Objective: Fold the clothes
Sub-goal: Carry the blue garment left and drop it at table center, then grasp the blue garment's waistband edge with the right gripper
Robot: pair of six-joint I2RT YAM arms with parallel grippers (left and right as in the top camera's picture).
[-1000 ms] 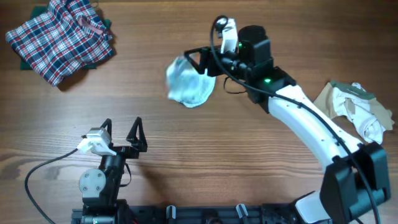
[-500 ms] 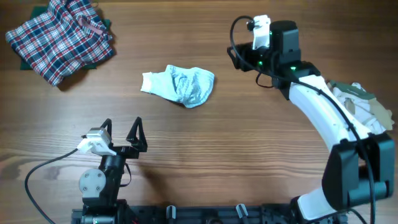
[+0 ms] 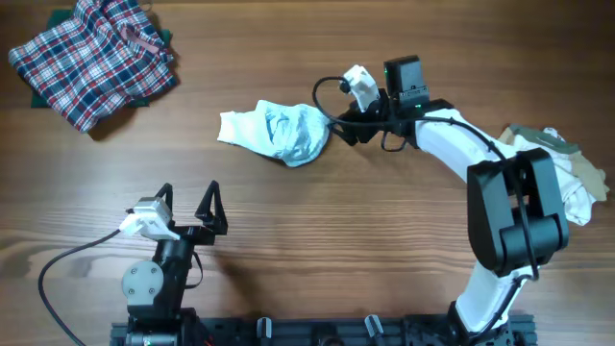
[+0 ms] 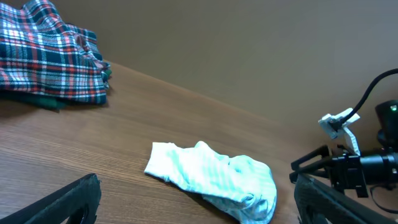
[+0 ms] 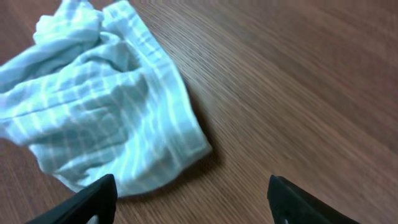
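Black fingers [image 5: 93,200] of the right hand [image 5: 191,185] stand wide apart and hold nothing; only the bare wood of the tabletop [image 5: 298,93] lies between them. Just ahead of the hand, towards its left finger, lies the pale blue-white striped garment [image 5: 93,106], crumpled flat on the wood with its hemmed corner nearest the hand. Whether the fingertips touch the cloth cannot be told. From overhead, the right hand [image 3: 338,128] is low at the garment's [image 3: 283,132] near edge, and the cloth spreads away from it in a loose heap with one paler flap at the far end.

Behind this hand, past its white arm [image 3: 452,144], a bundle of beige and white clothes [image 3: 557,168] sits at the tabletop's edge, partly hidden by the arm. Far beyond the striped garment, in the corner well away from the hand, lies the red-white-blue plaid garment [image 3: 96,58], rumpled.

The left hand [image 3: 187,200] is well apart from all of this, its fingers [image 3: 211,202] spread and empty above bare wood. From its own wrist camera the striped garment [image 4: 217,180] lies ahead of it, the plaid garment [image 4: 50,56] further off to its left, and the right hand [image 4: 311,165] to its right, at the cloth's end.
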